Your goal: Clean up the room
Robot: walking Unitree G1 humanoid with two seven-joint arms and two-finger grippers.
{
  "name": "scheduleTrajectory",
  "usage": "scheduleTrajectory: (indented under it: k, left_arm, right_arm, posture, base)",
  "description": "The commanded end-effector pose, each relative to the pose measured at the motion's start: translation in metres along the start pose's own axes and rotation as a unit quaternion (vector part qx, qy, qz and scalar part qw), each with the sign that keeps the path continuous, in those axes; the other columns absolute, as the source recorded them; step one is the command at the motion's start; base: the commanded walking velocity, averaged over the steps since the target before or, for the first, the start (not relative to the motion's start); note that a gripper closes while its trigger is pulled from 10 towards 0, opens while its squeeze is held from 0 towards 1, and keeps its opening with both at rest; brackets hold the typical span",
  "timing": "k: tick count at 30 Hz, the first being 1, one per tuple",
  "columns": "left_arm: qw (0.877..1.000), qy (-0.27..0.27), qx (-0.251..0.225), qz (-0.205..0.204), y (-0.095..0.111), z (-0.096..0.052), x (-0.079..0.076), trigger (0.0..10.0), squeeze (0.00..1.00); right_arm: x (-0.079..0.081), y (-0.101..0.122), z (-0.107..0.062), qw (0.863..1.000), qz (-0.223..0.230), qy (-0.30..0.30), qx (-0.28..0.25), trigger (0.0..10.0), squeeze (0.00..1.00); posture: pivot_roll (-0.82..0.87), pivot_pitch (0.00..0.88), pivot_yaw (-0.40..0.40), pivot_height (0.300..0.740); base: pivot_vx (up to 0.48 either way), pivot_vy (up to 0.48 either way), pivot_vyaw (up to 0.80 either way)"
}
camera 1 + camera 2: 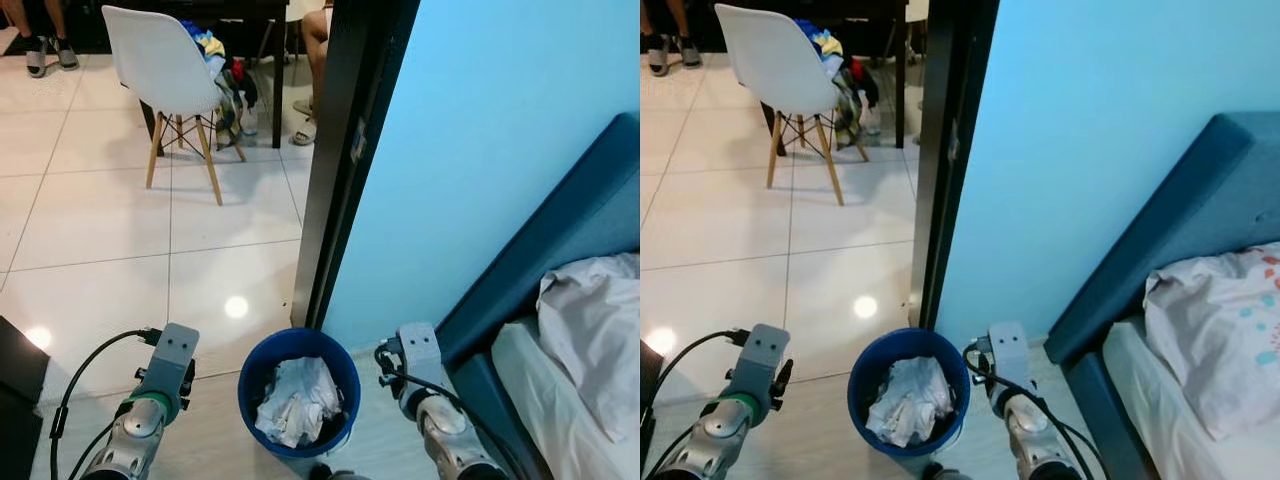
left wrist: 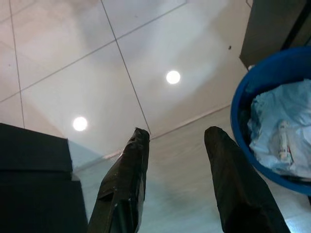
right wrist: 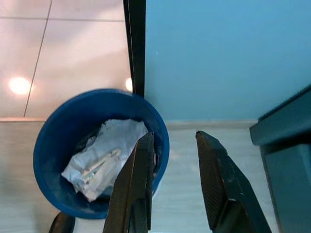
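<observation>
Both arms sit at the bottom of the left eye view: left arm [image 1: 150, 400] w/ black cable at lower left, right arm [image 1: 430, 395] at lower right; gripper fingers out of frame here. Between them, on the floor, a blue bin [image 1: 298, 392] holding crumpled white paper [image 1: 297, 400]. Bin stands just in front of a dark door frame [image 1: 345, 160], next to a light blue wall [image 1: 500, 130]. Farther back on white tiles [image 1: 100, 230]: white chair [image 1: 165, 75] w/ wooden legs, clothes [image 1: 222, 70] piled on the seat. A person's legs [image 1: 312, 60] near the door frame, another person's feet [image 1: 48, 50] at top left. Right side: blue bed frame [image 1: 560, 240], white bedding [image 1: 595, 335] on it.

Right eye view: same scene; bedding shows small coloured marks.

Left wrist view: left gripper [image 2: 177, 145] fingers spread wide, holding nothing, over pale floor. Bin's blue rim beside one finger, paper inside. Dark box-like object [image 2: 34, 179] on the other side, can't tell what.

Right wrist view: right gripper [image 3: 175, 145] also spread wide, empty, hanging by the bin's edge nearest the bed. Paper visible in the bin; door frame and blue wall behind; bed frame corner at one side.
</observation>
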State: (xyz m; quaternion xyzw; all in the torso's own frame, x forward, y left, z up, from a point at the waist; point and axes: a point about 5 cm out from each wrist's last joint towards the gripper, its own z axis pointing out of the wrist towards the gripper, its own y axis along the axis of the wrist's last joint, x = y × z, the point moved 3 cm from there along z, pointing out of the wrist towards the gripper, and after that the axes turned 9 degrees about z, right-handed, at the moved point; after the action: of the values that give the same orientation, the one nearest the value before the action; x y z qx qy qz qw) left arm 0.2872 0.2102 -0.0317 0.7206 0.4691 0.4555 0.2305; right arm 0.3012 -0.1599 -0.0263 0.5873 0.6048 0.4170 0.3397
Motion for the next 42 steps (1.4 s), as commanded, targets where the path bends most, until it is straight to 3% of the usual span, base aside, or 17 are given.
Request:
scheduleTrajectory:
  k: [1, 7, 42]
  left_arm:
    - [1.000, 0.003, -0.003, 0.001, 0.0000, -0.0001, -0.0035, 10.0, 0.00]
    - [1.000, 0.001, -0.014, 0.009, 0.0018, -0.0003, -0.0080, 10.0, 0.00]
    - [0.999, 0.001, -0.031, 0.029, 0.0058, 0.0023, -0.0009, 10.0, 0.00]
  right_arm:
    - [0.0026, -0.0033, -0.0012, 1.000, 0.000, 0.002, 0.001, 10.0, 0.00]
    - [0.0046, -0.0020, -0.0006, 1.000, -0.002, 0.006, -0.001, 10.0, 0.00]
    - [0.0108, -0.0039, 0.0008, 1.000, -0.001, 0.008, 0.005, 10.0, 0.00]
  posture:
    - [-0.01, 0.008, 0.006, 0.740]
    - [-0.01, 0.010, 0.004, 0.740]
    - [0.01, 0.000, 0.029, 0.740]
  base:
    - [0.000, 0.000, 0.00]
    - [-0.251, 0.000, 0.00]
    - [-0.397, 0.000, 0.00]
